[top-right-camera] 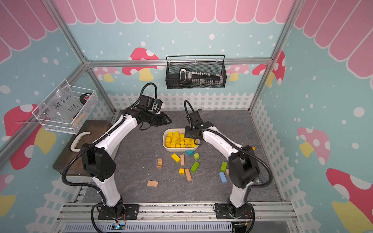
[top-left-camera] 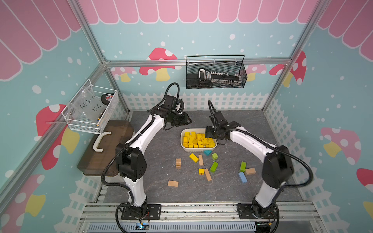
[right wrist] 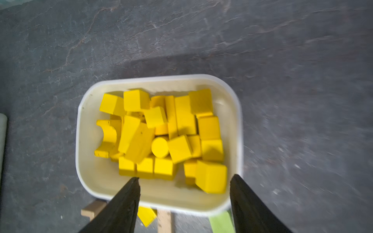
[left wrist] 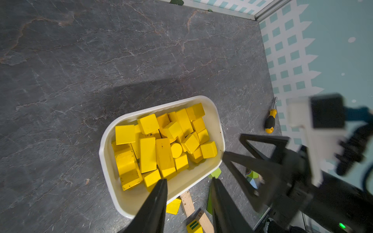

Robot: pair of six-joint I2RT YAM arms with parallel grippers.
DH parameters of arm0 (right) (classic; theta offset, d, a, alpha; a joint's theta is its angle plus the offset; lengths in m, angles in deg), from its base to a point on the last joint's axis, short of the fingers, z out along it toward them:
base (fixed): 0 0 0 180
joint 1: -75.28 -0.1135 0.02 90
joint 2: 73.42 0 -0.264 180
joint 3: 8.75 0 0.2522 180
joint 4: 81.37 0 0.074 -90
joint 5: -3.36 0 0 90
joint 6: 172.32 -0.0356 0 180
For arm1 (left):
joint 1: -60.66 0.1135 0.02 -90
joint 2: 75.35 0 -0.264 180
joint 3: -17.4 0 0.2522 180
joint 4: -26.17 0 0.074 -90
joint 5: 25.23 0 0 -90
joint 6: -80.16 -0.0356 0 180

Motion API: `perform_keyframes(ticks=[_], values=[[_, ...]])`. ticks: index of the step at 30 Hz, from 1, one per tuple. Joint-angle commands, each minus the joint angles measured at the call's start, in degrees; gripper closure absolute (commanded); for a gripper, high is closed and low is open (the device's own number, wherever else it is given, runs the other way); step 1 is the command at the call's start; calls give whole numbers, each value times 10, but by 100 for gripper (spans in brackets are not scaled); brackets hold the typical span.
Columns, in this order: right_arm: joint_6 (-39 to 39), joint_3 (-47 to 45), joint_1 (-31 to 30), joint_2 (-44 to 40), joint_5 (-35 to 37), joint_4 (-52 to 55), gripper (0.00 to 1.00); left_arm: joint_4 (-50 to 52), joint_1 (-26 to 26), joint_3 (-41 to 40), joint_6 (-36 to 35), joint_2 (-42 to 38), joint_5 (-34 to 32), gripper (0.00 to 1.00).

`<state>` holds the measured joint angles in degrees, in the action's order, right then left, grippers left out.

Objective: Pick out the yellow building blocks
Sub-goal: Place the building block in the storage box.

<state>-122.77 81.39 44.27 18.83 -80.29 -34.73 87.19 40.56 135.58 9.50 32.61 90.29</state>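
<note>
Blocks: most of the yellow building blocks (top-left-camera: pixel 196 140) lie heaped in the white tray (top-left-camera: pixel 182 133) at mid-table, with cubes, bars, a short cylinder and an arch piece among them.
Stragglers: a yellow bar (top-left-camera: pixel 193 157) lies on the table just in front of the tray, touching or almost touching a tan block (top-left-camera: pixel 200 159). A small yellow block (top-left-camera: pixel 201 171) sits further forward, beside another tan bar (top-left-camera: pixel 207 174).
Right gripper: the right gripper (right wrist: pixel 184 177) hangs over the tray's near-right corner, jaws spread wide with nothing between them. A yellow cube lies in the tray below them.
Left gripper: the left gripper (left wrist: pixel 189 181) hovers off the tray's far-left side, above the table. Its jaws stand apart with a modest gap and are empty.
Distractors: green blocks (top-left-camera: pixel 214 167), a blue block (top-left-camera: pixel 242 177), a teal piece (top-left-camera: pixel 207 152) and more tan pieces are scattered on the table (top-left-camera: pixel 157 161) in front of the tray.
Step in hand: pick-up at the tray, as I read it, with two yellow pieces outside.
Next move: probably a grasp on a yellow block in the tray. The jaws should straddle its short width and stay clear of the blocks alongside.
Risk: closing askew could nudge a neighbouring block or drag it along.
</note>
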Motion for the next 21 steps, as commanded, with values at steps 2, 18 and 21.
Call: perform_keyframes(ticks=[2, 18, 21], values=[[24, -170, 3, -191, 43, -39, 28, -6, -22, 1, -5, 12, -9, 59], [-76, -509, 3, -523, 51, -115, 28, -45, -167, -212, 81, -55, -155, 53], [-73, -509, 3, -534, 56, -114, 27, -61, -185, -271, 124, -73, -177, 54]])
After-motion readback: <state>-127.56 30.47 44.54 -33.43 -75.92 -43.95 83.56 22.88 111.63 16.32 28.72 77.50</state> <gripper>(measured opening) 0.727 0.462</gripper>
